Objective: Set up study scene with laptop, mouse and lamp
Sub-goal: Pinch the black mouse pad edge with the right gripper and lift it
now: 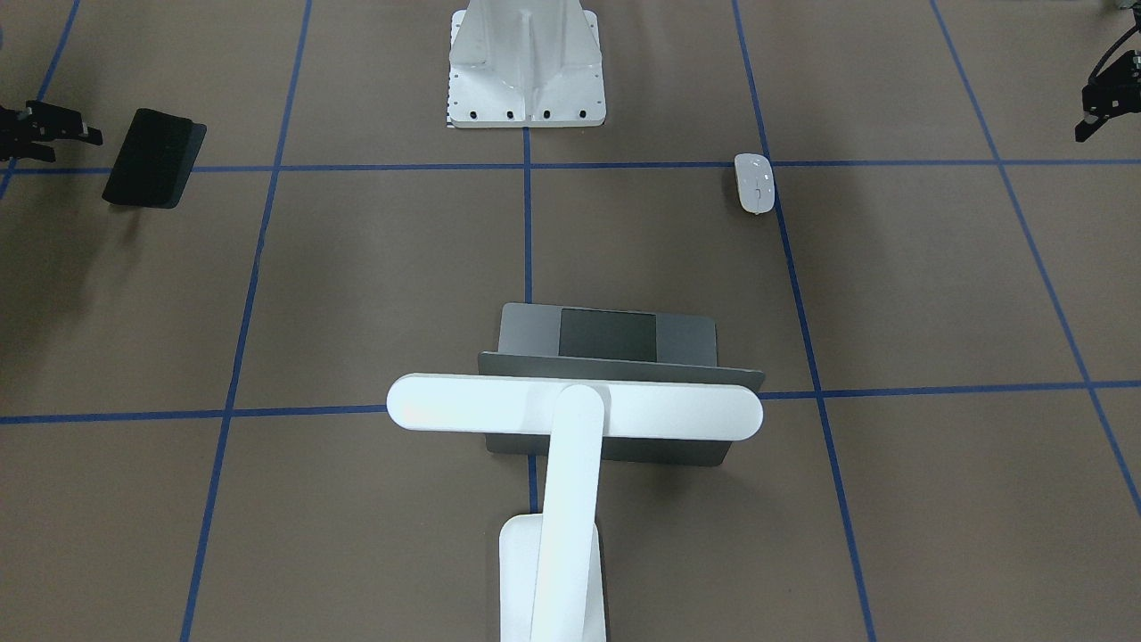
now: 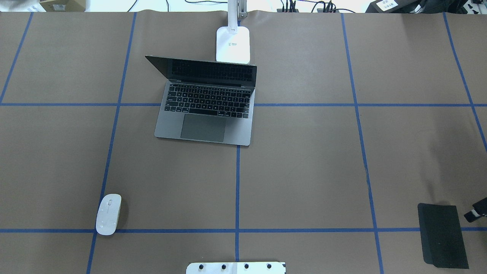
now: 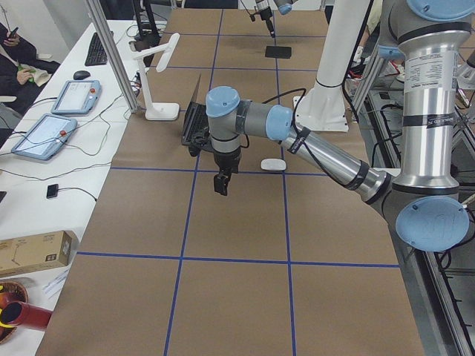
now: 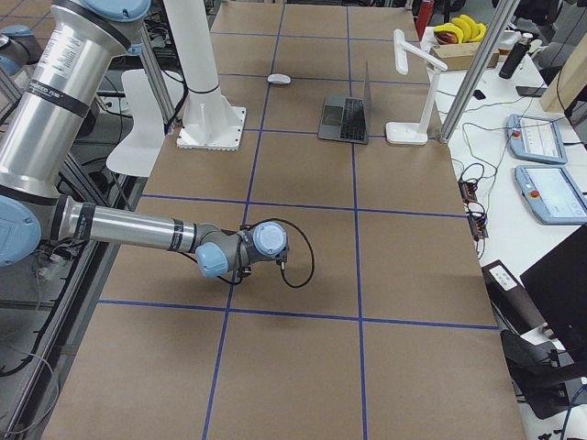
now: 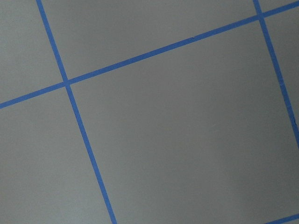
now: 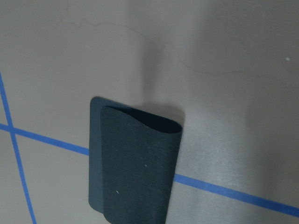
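Lettering on lamp base (unreadably small), just behind laptop.

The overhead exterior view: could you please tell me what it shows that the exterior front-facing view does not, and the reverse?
Only the overhead view shows the keyboard and dark screen of the laptop. Only the front-facing view shows the long light bar of the lamp, which hides part of the laptop's lid, and the left hand at that view's right edge. Both show the open laptop, the lamp's base, the white mouse, the black mouse pad and the white pedestal.
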You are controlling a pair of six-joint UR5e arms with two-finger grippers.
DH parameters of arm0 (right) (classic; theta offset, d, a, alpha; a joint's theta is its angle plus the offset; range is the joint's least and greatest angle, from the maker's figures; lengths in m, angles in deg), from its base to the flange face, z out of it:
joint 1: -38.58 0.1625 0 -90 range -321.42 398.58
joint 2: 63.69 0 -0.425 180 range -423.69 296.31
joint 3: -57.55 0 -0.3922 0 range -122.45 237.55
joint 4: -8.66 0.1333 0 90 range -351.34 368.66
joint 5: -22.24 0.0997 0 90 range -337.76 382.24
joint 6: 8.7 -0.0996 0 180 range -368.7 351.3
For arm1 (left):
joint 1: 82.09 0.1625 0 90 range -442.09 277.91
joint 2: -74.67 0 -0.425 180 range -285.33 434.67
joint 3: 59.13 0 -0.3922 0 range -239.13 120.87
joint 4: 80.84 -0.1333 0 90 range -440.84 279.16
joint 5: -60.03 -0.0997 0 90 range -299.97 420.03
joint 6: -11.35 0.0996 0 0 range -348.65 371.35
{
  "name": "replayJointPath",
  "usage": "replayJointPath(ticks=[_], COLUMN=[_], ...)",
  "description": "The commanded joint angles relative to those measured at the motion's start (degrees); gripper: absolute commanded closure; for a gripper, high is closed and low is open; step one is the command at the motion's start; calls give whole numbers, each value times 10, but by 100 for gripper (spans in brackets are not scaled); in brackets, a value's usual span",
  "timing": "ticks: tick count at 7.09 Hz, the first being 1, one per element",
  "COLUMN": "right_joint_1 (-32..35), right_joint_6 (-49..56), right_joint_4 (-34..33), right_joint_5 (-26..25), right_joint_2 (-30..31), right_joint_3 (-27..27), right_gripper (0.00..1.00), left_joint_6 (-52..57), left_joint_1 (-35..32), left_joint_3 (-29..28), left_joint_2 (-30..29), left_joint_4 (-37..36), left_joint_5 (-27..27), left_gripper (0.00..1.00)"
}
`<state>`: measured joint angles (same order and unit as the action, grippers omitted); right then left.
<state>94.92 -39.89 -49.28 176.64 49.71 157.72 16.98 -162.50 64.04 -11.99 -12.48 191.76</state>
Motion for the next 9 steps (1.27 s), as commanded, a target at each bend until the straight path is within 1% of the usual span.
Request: replayJointPath(ticks=[1,2,3,7,9], right_joint_1=[-23,-34,-43,-44,-50], right_joint_6=[-48,-43,-46,-86,-95], right_joint_4=[20,23,25,25,25], right_joint_5=[-21,-43,-54,-50,-51], right_joint_2=[-13,-22,-24,-46,-45], right_joint_3=[-14,-32,-31,-26,-26], right_gripper=[0,0,0,0,0], left_joint_6=[2,3,6,10,10], left_joint_1=[-2,-4,-5,-6,-9], left_joint_3=[-2,-3,-4,-6,-6], left_joint_2=[0,0,0,0,0], left_joint_4=[-1,0,-1,-1,-1], left_joint_5=[0,-1,0,0,-1], left_gripper=[1,1,1,1,1])
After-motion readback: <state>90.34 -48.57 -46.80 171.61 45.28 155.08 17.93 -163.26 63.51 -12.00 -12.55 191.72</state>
